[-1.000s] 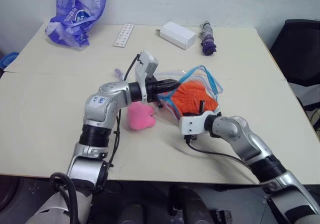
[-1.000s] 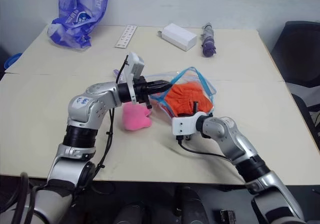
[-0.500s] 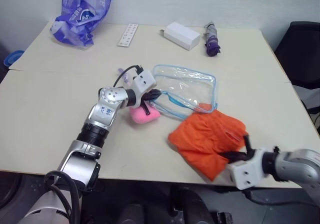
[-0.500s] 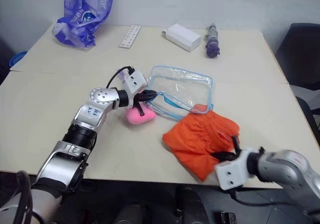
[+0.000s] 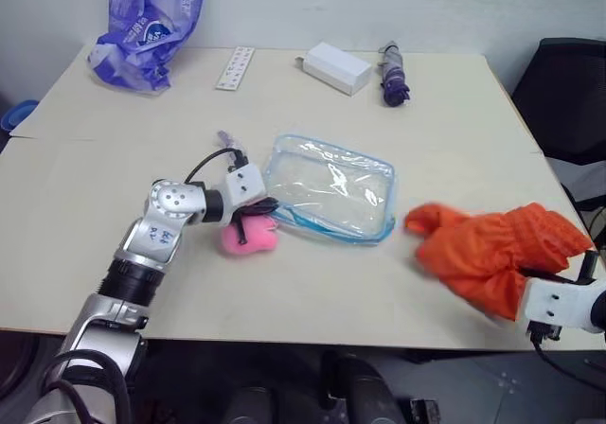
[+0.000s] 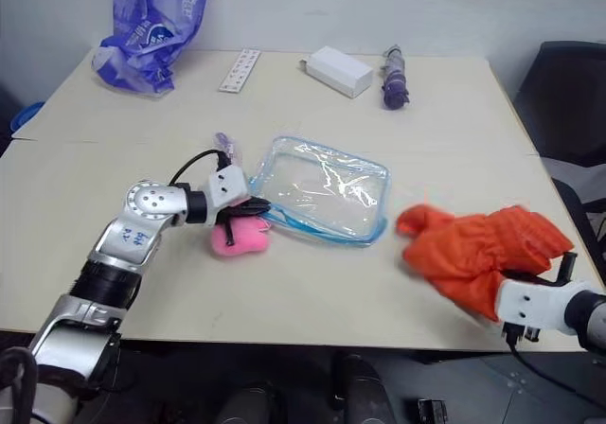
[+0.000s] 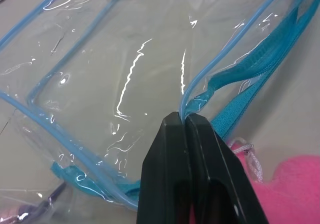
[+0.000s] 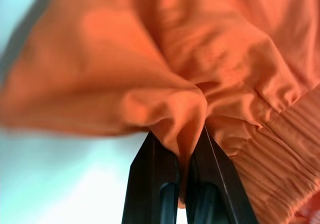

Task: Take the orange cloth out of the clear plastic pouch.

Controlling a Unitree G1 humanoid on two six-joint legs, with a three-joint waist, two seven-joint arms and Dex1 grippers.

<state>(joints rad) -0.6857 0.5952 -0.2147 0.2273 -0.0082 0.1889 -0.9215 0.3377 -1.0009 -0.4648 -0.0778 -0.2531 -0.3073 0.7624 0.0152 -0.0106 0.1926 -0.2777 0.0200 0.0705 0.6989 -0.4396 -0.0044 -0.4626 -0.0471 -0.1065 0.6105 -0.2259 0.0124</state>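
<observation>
The clear plastic pouch (image 5: 331,188) lies flat in the middle of the table, with nothing orange inside it. My left gripper (image 7: 185,117) is shut on the pouch's blue-edged rim at its left end (image 5: 268,203). The orange cloth (image 5: 492,250) hangs spread out at the table's right front edge, well clear of the pouch. My right gripper (image 8: 186,140) is shut on a fold of the orange cloth (image 8: 170,79), with the cloth draped over its black fingers (image 8: 150,169).
A small pink plush lump (image 5: 248,238) lies against the pouch's left end, just under my left gripper. At the back stand a blue-purple printed bag (image 5: 147,22), a white strip (image 5: 233,67), a white box (image 5: 336,66) and a folded purple umbrella (image 5: 393,74). A black chair (image 5: 568,102) is at the right.
My right gripper has pulled the orange cloth out of the pouch and carried it far to the right front. The left gripper has sunk leftward with the pouch, which now lies flat.
</observation>
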